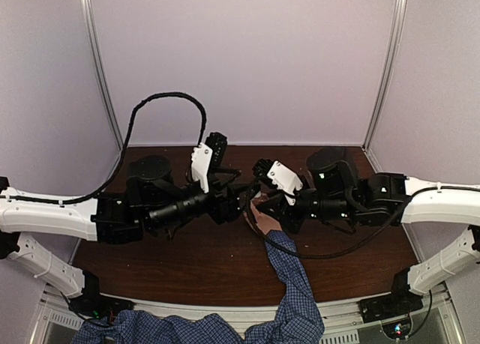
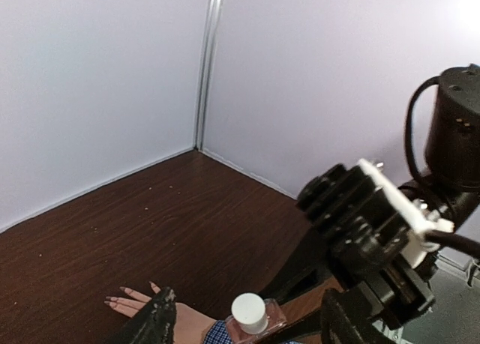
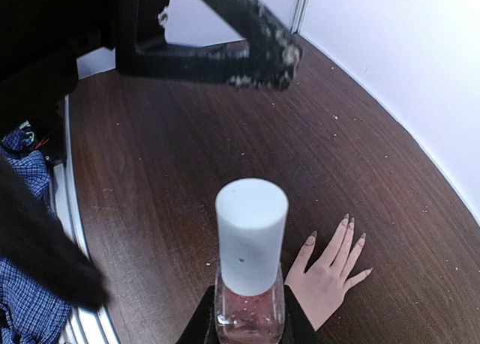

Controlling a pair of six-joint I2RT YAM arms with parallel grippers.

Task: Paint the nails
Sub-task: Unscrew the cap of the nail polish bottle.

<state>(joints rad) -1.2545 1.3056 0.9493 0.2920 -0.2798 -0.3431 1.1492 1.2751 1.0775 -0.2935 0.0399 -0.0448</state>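
1. Tiny pinkish fingernails (image 3: 346, 219) tipping a light-skinned human hand (image 3: 328, 278) in a blue checked sleeve (image 1: 289, 280). Laid palm-down mid-table on the dark brown wooden tabletop (image 3: 187, 157), with the digits fanned slightly apart.
2. Seemingly bare of polish, though too small to say for sure. Judged as all five yet to paint.
3. Just beside and above the hand, a small clear nail-polish bottle (image 3: 250, 303) of pinkish liquid, clamped at its base in the right gripper (image 3: 251, 321). White cylindrical cap (image 3: 251, 216) on.
4. Left gripper (image 2: 251, 305) hovering by the cap, jaws apart, not touching it. Judged as the uncapping step, brush not yet out.
5. Bare wood beyond the nails up to the white enclosure walls (image 1: 240, 59). Crowded overhead by both black arms, so little slack for sideways swings near the wrist.
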